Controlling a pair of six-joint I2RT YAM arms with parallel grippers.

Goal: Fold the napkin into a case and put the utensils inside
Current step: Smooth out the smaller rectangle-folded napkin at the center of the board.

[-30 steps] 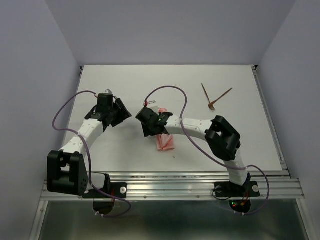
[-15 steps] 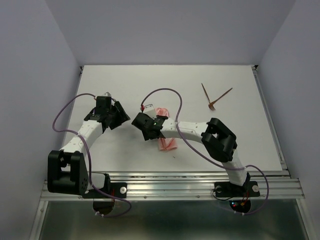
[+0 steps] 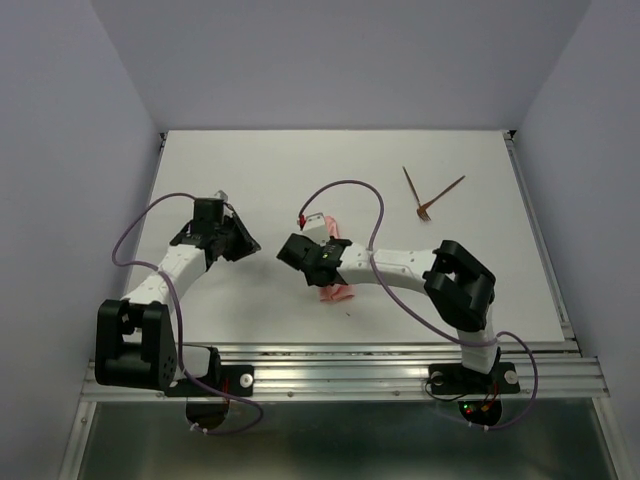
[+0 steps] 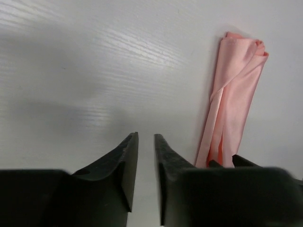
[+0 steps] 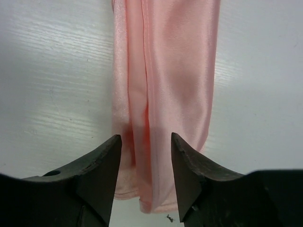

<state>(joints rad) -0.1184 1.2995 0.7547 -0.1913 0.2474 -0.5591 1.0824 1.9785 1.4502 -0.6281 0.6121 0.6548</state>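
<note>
The napkin (image 3: 337,293) lies as a narrow salmon-pink case near the table's middle, mostly hidden under my right arm in the top view. In the right wrist view the napkin (image 5: 170,71) runs lengthwise ahead. My right gripper (image 5: 146,137) hovers open over its near end, one finger on each side. That right gripper (image 3: 320,272) holds nothing. My left gripper (image 3: 243,243) is left of the cloth over bare table. In its wrist view the left gripper (image 4: 146,136) shows a narrow empty gap, with the napkin (image 4: 234,104) off to the right. The two utensils (image 3: 412,186) (image 3: 443,195) lie crossed at the far right.
Purple cables (image 3: 345,185) loop over both arms. The white table (image 3: 260,170) is boxed in by lilac walls, with a metal rail (image 3: 350,375) at the near edge. A small dark speck (image 3: 347,313) lies just past the napkin's near end.
My left jaws have narrowed from wide to a slim gap. The right gripper shifted back toward the napkin's near end, its jaws a little narrower.
</note>
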